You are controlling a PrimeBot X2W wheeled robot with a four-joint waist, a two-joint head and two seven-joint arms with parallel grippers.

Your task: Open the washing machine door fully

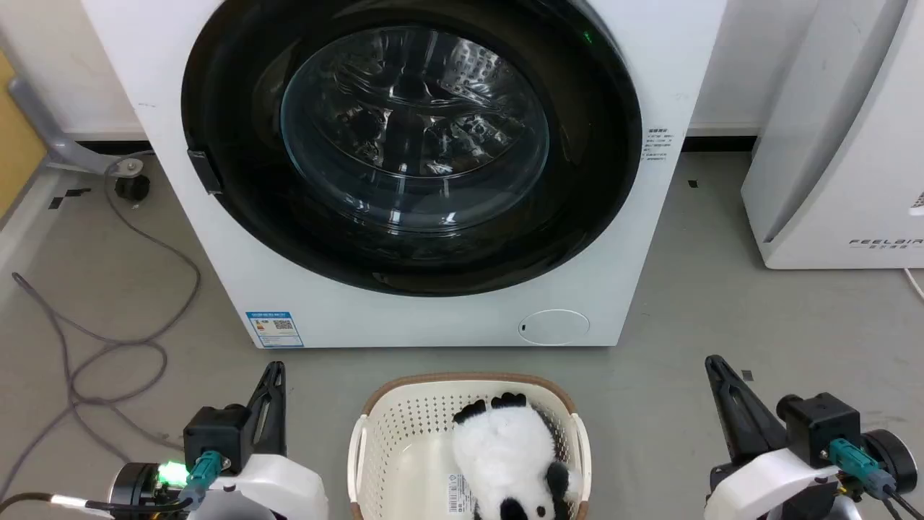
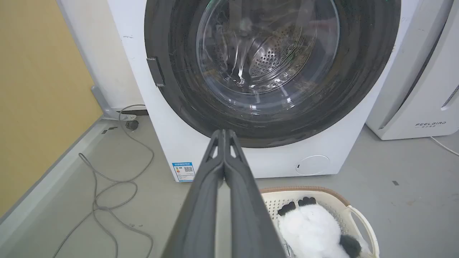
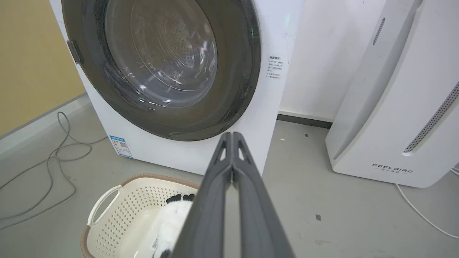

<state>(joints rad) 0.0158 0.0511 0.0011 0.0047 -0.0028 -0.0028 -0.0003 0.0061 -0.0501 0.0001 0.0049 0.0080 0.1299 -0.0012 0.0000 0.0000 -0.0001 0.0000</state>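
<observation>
At the near left, the left pincer (image 1: 275, 375) hangs above the floor (image 1: 686, 289), fingers (image 2: 200, 215) together, empty. Beyond it the washing machine door (image 1: 411, 144) lies shut against the washer (image 1: 635, 274), a small dark tab (image 1: 204, 171) on its left rim; opening has not begun. Near centre stands a basket (image 1: 375, 415) with a toy panda (image 1: 505, 448). At the near right, the right pincer (image 1: 716, 368) is also together and empty. Next, one pincer must part, reach the door's edge and pull outward.

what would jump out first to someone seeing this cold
The big glossy black washing machine door, shut, sits upper centre in the head view. Below it a cream basket holds a panda plush, with the left claw and right claw either side, both closed.
</observation>
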